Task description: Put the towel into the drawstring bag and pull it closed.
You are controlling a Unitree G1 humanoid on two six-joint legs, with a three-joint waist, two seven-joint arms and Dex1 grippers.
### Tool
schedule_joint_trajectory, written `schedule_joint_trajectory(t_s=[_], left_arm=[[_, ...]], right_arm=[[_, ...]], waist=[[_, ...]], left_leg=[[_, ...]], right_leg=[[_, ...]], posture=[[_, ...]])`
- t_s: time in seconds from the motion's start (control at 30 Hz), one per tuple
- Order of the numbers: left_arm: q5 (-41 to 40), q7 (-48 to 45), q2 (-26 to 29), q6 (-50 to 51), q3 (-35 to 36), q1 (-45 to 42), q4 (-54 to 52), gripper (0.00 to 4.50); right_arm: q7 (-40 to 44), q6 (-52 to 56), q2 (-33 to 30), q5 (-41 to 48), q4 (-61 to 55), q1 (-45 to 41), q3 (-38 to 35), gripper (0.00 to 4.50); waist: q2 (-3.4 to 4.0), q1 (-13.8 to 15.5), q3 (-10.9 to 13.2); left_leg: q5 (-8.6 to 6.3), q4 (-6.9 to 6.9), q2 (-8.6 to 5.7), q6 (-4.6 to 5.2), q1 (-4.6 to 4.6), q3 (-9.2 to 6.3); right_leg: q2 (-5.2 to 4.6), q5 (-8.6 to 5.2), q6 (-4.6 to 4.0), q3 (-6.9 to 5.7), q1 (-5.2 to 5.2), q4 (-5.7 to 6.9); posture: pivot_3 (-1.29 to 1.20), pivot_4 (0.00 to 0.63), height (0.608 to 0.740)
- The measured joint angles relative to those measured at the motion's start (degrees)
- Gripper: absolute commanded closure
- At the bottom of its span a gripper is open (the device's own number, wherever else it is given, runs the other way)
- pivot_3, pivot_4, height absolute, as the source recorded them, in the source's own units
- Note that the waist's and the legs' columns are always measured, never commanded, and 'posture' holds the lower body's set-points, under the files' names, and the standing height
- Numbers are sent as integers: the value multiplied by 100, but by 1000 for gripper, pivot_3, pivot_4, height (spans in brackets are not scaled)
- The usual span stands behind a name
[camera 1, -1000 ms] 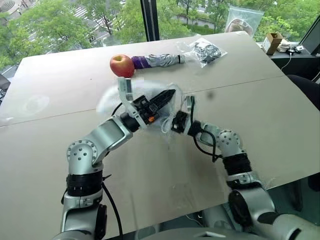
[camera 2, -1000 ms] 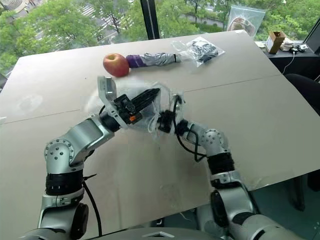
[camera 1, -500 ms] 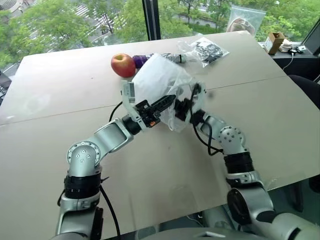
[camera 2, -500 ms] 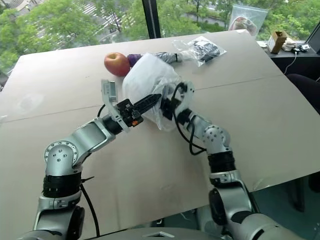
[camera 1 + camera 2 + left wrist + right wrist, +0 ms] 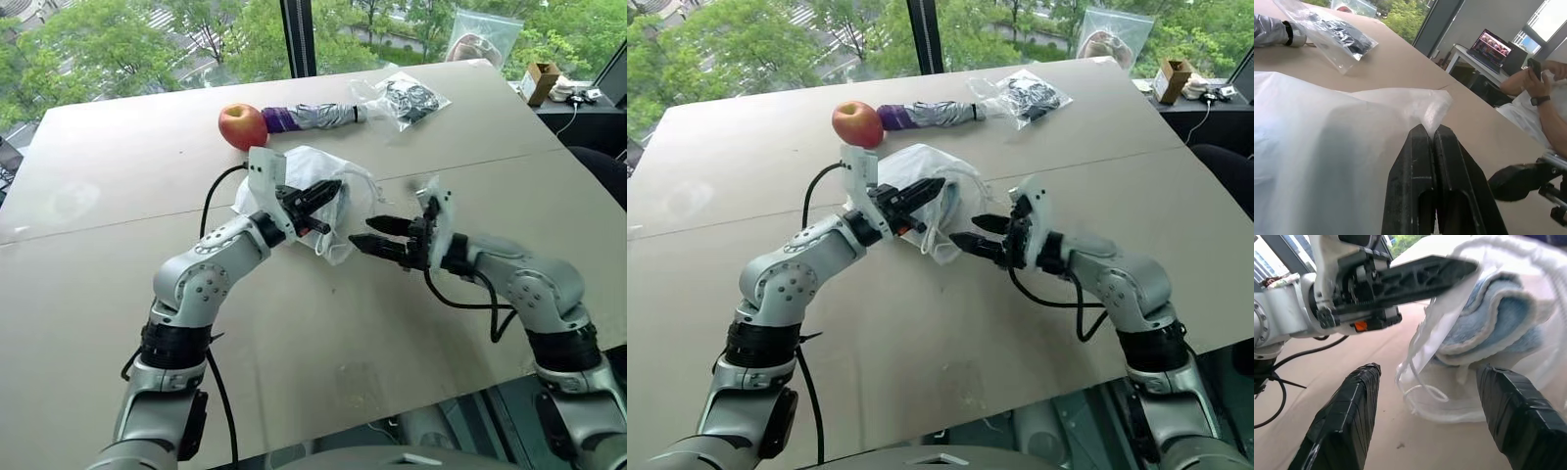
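Bag status first: the drawstring bag (image 5: 312, 191) lies on the tan table (image 5: 118, 294) just in front of the red apple (image 5: 241, 125), with the light-blue towel (image 5: 1503, 313) folded inside it, seen through the open mouth in the right wrist view. Half a second ago you had the bag lifted and billowing between both arms; now it has slumped back onto the tabletop.

Your left gripper (image 5: 321, 196) has its fingers pressed together, pinching the bag's thin white fabric at its edge; it held the bag in the earlier frames too, and it has since rolled at the wrist. A loop of white cord (image 5: 1418, 382) hangs loose from the mouth, down onto the table.

Your right gripper (image 5: 377, 236) was up against the bag a second ago. It has now backed off to the right, its jaws spread apart with nothing between them, tips pointing at the bag mouth but clear of it.

To the right of the apple lie a folded umbrella with a purple handle (image 5: 309, 118) and a clear zip bag with dark contents (image 5: 407, 98), both in the same places as before.

A person (image 5: 1542, 93) sits beyond the table's right edge, near a laptop (image 5: 1493, 44).
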Motion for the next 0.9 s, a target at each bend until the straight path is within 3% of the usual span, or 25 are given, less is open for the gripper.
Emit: schedule_joint_trajectory(t_s=[0.1, 0.23, 0.37, 0.5, 0.6, 0.67, 0.73, 0.77, 0.8, 0.9], left_arm=[[80, -29, -42, 69, 6, 9, -24, 4500], [91, -78, -87, 178, 47, 68, -51, 4500], [168, -176, -133, 301, 57, 67, -51, 4500], [194, -202, -167, 367, 99, 67, -51, 4500], [195, -234, -188, 435, 170, 65, -51, 4500], [201, -238, -194, 476, 219, 65, -52, 4500], [204, -239, -204, 500, 219, 65, -52, 4500], [204, -239, -213, 515, 219, 65, -52, 4500], [205, -239, -216, 530, 220, 65, -53, 4500], [215, -244, -216, 554, 222, 65, -53, 4500]], right_arm=[[-66, -334, -86, -358, 144, -6, -111, 1160], [-260, -1115, -248, -1500, 945, -115, 125, 1160], [-379, -1740, 246, -2267, 1701, -451, 506, 1160], [-354, -2018, 468, -2486, 1977, -628, 541, 1160], [-312, -2149, 587, -2586, 2150, -673, 541, 1976], [-257, -2168, 606, -2634, 2250, -672, 530, 3075], [-238, -2168, 607, -2647, 2275, -672, 524, 3700], [-226, -2168, 607, -2652, 2292, -670, 505, 4233], [-211, -2168, 605, -2657, 2295, -663, 466, 4448], [-133, -2160, 570, -2633, 2282, -634, 361, 4448]], waist=[[-1, 4, 0], [0, 0, 0], [0, -33, 0], [0, 11, 0], [0, 31, 0], [0, 33, 0], [0, 31, 0], [0, 30, 0], [0, 30, 0], [0, 31, 0]], left_leg=[[0, 5, -2, 0, 6, 2], [0, 9, -2, 0, 11, 7], [3, 4, 4, -5, 20, 9], [15, 6, 0, -26, 13, 9], [15, 6, -2, -27, 11, 10], [16, 6, -2, -27, 12, 8], [15, 6, -1, -27, 13, 8], [15, 6, -1, -27, 15, 8], [15, 6, -1, -26, 15, 8], [14, 7, -2, -24, 15, 8]], right_leg=[[0, 0, 0, 2, 2, 13], [0, 0, 0, 7, 0, 24], [8, 0, -1, 12, -1, 29], [0, 0, -1, 11, 0, 21], [-4, 0, -1, 11, 0, 18], [-3, 0, -1, 10, -1, 21], [-3, 0, -1, 10, -1, 24], [-2, 0, -1, 10, -1, 25], [-2, 0, -1, 10, -1, 27], [-2, 0, -1, 10, 0, 27]], posture=[[0, 150, 740], [0, 150, 740], [0, 150, 740], [0, 150, 740], [0, 150, 740], [0, 150, 740], [0, 150, 740], [0, 150, 740], [0, 150, 740], [0, 150, 740]])
